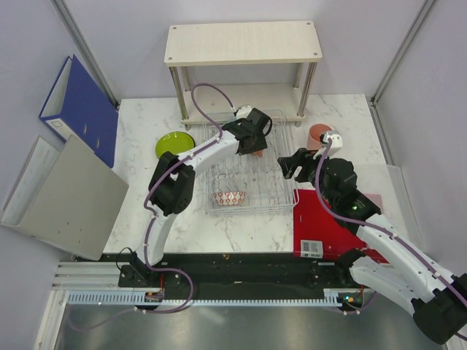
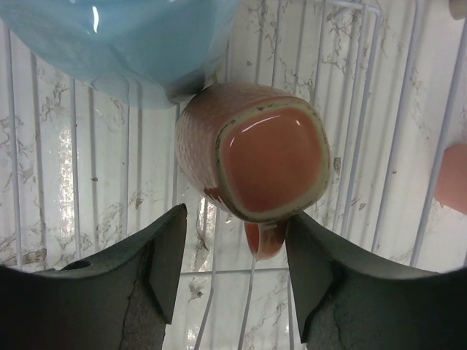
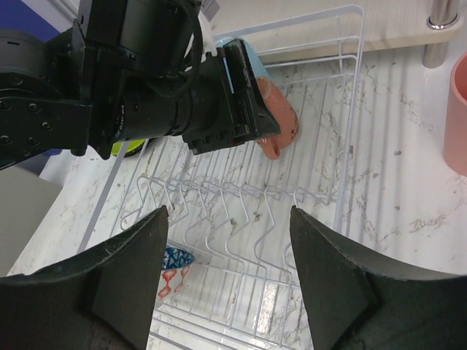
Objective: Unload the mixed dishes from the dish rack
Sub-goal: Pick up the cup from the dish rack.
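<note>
Terracotta mug (image 2: pixel 252 160) lies on its side in the dish rack (image 1: pixel 266 186), just beside the light blue cup (image 2: pixel 117 44). Left hand (image 2: pixel 235 240) hangs released astride it, lined up to grasp. Right hand (image 3: pixel 226 219), also released, hovers clear.

Beige shelf (image 1: pixel 242 42) at the back of the marble table (image 1: pixel 146 211), blue binder (image 1: pixel 80 109) far left, grey folder (image 1: pixel 69 193) just below it, red board (image 1: pixel 325 222) lying flat on the right.

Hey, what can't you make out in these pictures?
light blue cup: left wrist view, cut off by the top edge.
terracotta mug: top view, mostly under the left pincer.
small bowl: right wrist view, mostly behind the right pincer.
pink cup: right wrist view, cut off by the right edge.
</note>
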